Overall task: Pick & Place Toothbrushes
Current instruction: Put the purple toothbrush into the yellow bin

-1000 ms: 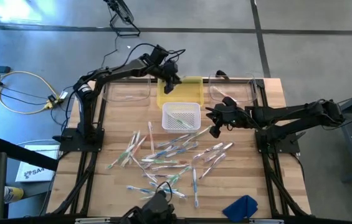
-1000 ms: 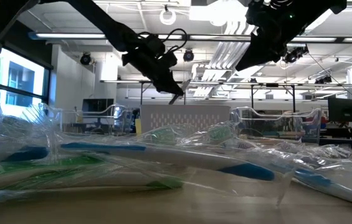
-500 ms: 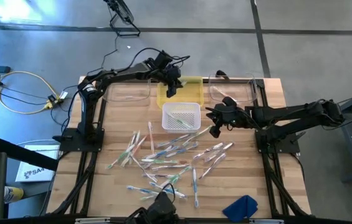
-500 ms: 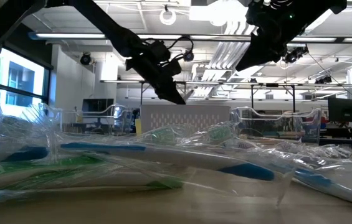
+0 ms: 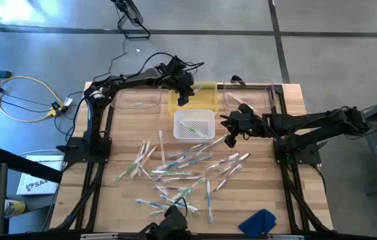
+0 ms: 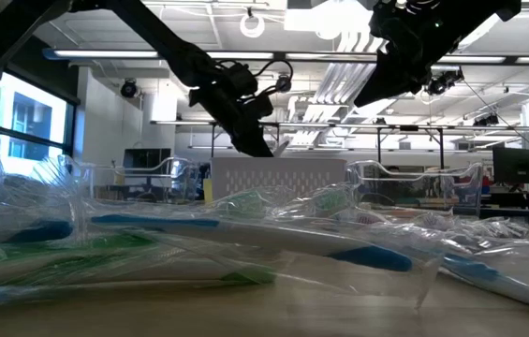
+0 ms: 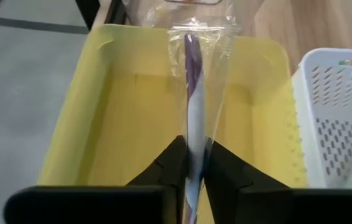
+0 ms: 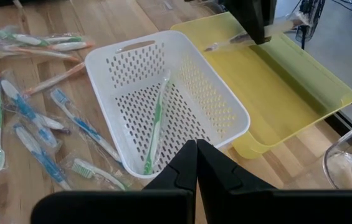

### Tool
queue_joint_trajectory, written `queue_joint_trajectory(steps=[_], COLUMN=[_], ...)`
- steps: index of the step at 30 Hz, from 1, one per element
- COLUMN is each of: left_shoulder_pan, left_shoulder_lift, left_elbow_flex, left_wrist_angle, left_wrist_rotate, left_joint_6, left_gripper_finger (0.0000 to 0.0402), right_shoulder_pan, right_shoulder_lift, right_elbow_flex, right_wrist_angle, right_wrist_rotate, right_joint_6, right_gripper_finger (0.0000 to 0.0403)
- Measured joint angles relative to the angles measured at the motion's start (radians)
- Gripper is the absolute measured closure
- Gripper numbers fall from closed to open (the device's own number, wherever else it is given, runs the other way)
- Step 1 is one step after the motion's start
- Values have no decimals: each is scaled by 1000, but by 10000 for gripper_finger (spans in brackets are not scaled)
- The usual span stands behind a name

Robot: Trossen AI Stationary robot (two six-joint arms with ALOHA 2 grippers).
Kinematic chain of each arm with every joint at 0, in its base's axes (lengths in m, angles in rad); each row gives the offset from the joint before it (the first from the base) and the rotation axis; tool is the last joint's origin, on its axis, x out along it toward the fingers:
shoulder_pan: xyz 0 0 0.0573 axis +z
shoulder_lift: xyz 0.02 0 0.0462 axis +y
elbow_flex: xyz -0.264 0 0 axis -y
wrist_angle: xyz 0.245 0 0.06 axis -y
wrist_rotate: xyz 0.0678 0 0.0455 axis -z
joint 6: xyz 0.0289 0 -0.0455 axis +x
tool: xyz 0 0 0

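Left gripper point(image 7: 193, 163) pinching wrapped purple toothbrush point(image 7: 192, 74) over yellow tray point(image 5: 205, 89), table's 12 o'clock. Placing step; release apparently next. Right gripper point(image 8: 195, 155) shut, empty, beside white basket point(image 8: 225, 102).

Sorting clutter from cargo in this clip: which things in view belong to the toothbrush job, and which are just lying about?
Job: wrapped purple toothbrush in left gripper over yellow tray; white basket holding green toothbrush; loose toothbrushes; clear containers.
Lying about: blue cloth.
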Motion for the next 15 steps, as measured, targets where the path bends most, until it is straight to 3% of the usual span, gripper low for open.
queue_joint_trajectory(steps=[8,15], left_shoulder_pan=[-17,-17], left_shoulder_lift=[5,-2], left_elbow_flex=[0,0], left_wrist_angle=[4,82], left_wrist_rotate=[-47,37], left_joint_6=[7,40], left_gripper_finger=[280,293], right_shoulder_pan=[0,0], right_shoulder_lift=[0,0], right_elbow_flex=[0,0], right_wrist_angle=[0,0], right_wrist_rotate=[-2,-3], right_joint_6=[0,0], right_gripper_finger=[401,401])
